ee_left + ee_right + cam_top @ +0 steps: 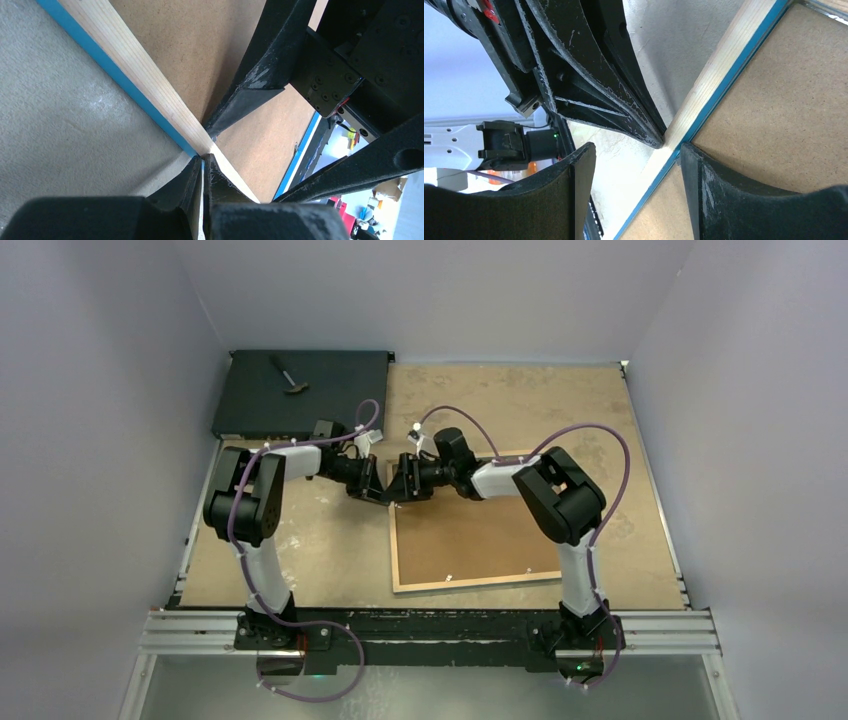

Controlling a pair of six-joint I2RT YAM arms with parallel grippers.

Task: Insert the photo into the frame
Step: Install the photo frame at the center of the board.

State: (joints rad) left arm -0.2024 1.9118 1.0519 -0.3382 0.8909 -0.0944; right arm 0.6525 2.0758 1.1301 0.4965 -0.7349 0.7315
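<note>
Left arm: elbow raised, forearm reaching right. Left gripper (202,167): fingertips pressed together at the frame (714,75) rail; whether it holds anything, cannot tell.
Right arm: folded leftward over the frame. Right gripper (629,162): spread, straddling the same rail.
Frame: on the table (330,550), centre-right, wood back up, blue edge showing, brown backing panel (470,535) inside.

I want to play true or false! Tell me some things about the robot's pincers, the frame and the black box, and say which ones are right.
1. The left pincer touches the wooden edge of the frame. True.
2. The right pincer is shut tight. False: its jaws stand apart, one on each side of the frame's edge.
3. The frame lies on the black box. False: it lies on the table; the box sits in the far left corner.
4. A small tool lies on the black box. True.
</note>
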